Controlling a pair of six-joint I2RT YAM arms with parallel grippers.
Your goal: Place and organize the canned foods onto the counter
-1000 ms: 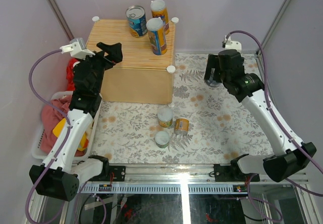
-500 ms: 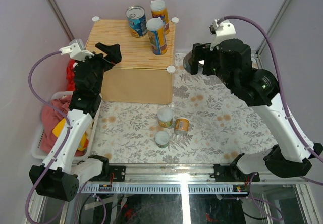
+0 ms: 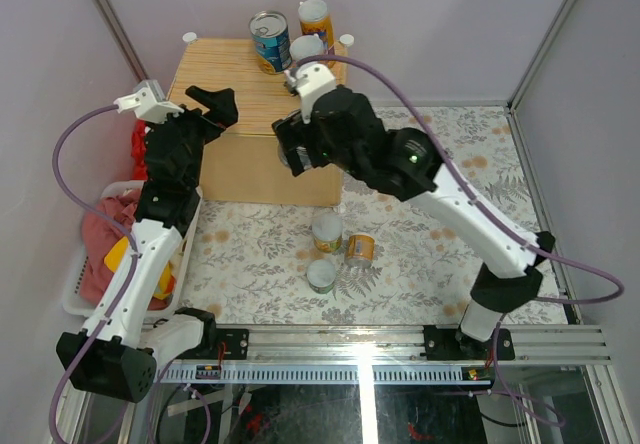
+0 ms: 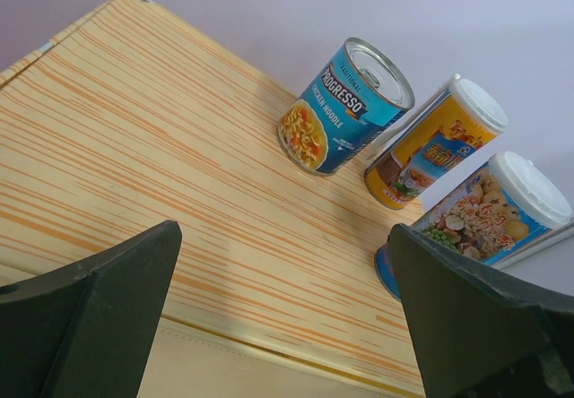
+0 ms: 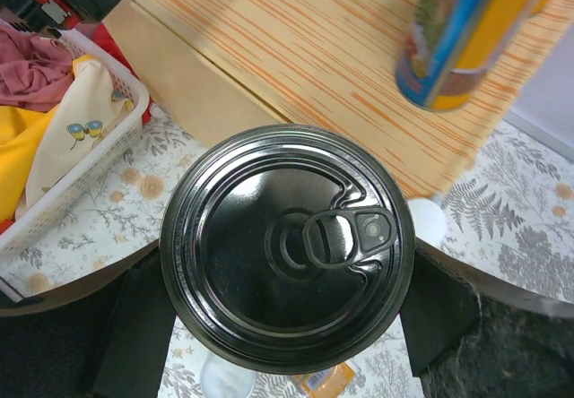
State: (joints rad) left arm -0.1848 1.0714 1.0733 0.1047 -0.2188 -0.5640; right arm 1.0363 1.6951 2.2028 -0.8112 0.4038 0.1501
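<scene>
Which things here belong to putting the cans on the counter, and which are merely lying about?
Job in hand:
wooden counter
Progresso soup can and two tall orange-and-blue tins on it
dark-lidded can in the right gripper
three small tins on the mat

Lying about:
white basket of clothes
floral mat

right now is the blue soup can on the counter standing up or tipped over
Upright. The blue soup can stands on its base on the counter, with its ring-pull lid facing up.

the can (image 5: 287,250) has a glossy dark metal lid, the counter (image 4: 134,165) is matt striped wood, the basket (image 5: 67,192) white plastic.
</scene>
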